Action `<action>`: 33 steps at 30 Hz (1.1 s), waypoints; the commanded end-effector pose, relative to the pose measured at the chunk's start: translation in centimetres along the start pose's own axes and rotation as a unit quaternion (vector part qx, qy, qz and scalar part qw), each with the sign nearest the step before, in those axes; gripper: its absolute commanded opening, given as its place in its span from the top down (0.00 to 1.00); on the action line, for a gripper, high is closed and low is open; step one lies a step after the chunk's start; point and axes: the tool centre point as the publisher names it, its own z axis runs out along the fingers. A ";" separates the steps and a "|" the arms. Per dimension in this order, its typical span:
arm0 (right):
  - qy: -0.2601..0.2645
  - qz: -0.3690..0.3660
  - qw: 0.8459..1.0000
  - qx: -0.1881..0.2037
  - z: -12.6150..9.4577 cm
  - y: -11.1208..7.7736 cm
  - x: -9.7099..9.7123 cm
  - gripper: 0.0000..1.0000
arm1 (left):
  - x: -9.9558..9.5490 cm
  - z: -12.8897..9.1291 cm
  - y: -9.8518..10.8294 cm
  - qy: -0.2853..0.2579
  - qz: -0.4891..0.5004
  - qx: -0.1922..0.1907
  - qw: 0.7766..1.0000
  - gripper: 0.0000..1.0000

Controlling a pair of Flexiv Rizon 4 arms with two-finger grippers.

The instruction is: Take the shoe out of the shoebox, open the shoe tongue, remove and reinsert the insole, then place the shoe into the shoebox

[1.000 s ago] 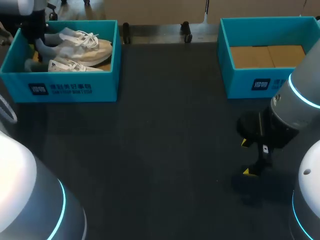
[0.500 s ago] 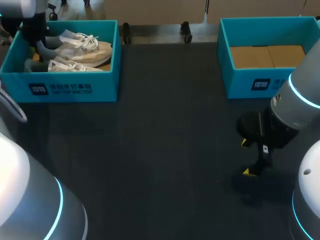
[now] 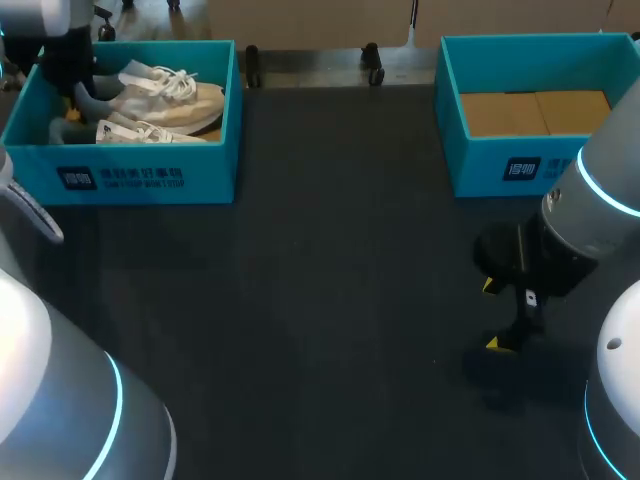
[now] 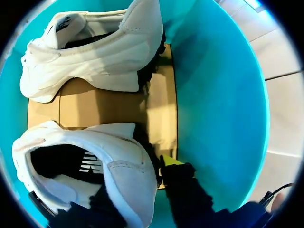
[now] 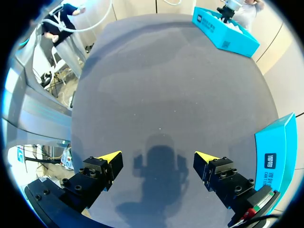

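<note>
Fingers of right tool (image 5: 158, 156) wide apart above dark table (image 5: 166, 85).

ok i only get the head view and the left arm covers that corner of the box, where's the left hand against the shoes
observer: the left hand is down at the heel of the farther shoe, close to the shoebox wall. I can't tell whether it grips the heel.
operator: is there an insole in that shoe
observer: yes, a dark insole with white print lies inside its opening.
operator: and the right hand, holding anything
observer: no, the right hand is open, with only bare table between its fingers.
</note>
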 end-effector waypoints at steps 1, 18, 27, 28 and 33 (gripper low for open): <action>-0.001 0.000 1.000 0.000 0.1 0.0 0.1 0.00 | 0.2 -0.5 -0.3 -0.015 0.002 0.001 1.000 0.58; -0.001 0.000 1.000 0.000 0.1 0.0 0.1 0.00 | -0.3 -6.3 -2.2 -0.061 0.007 -0.037 0.997 0.08; -0.001 0.000 1.000 0.000 0.1 0.0 0.1 0.00 | -0.6 -9.7 -4.8 -0.065 0.010 -0.047 0.997 0.00; -0.001 0.000 1.000 0.000 0.1 0.0 0.1 0.00 | -0.5 -10.1 -5.1 -0.065 0.010 -0.047 0.997 0.00; -0.001 0.000 1.000 0.000 0.1 0.0 0.1 0.00 | 0.0 -11.3 -7.0 -0.065 0.007 -0.046 0.997 0.00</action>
